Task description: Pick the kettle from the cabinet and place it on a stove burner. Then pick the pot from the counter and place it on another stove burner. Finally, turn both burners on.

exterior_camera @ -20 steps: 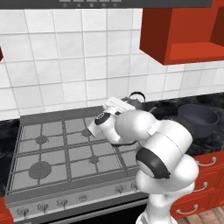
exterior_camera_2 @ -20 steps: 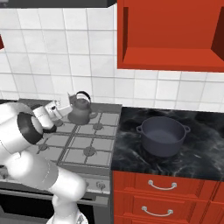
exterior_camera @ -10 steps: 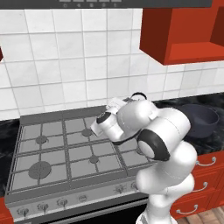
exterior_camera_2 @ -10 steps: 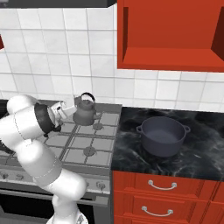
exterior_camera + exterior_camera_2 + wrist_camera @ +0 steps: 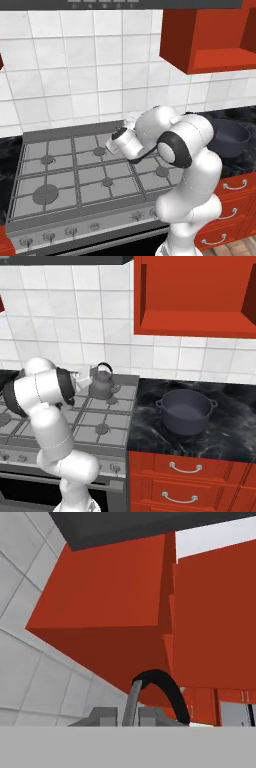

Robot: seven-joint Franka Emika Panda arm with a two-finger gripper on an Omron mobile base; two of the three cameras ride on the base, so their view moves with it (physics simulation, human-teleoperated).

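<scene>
The small grey kettle [image 5: 102,385] with its arched black handle [image 5: 162,688] is at the stove's back right burner [image 5: 111,400], its base at the grate. My gripper [image 5: 89,376] reaches it from the left and is shut on the kettle's handle; in the hand view the fingers [image 5: 105,716] sit just under the black arch. The wide dark pot [image 5: 186,411] stands on the black marble counter [image 5: 235,431], right of the stove and apart from the gripper. Above it hangs the red cabinet [image 5: 195,321] with its open niche. In the left base view my arm hides the kettle and part of the pot [image 5: 231,136].
The stove [image 5: 60,170] has several burners under grey grates, with a row of knobs [image 5: 70,231] along its front edge. A white tiled wall [image 5: 65,321] backs stove and counter. Red drawers [image 5: 187,481] with silver handles sit below the counter.
The kettle has shifted a little to the right along the back of the stove with the gripper. My elbow has swung up and over toward the right.
</scene>
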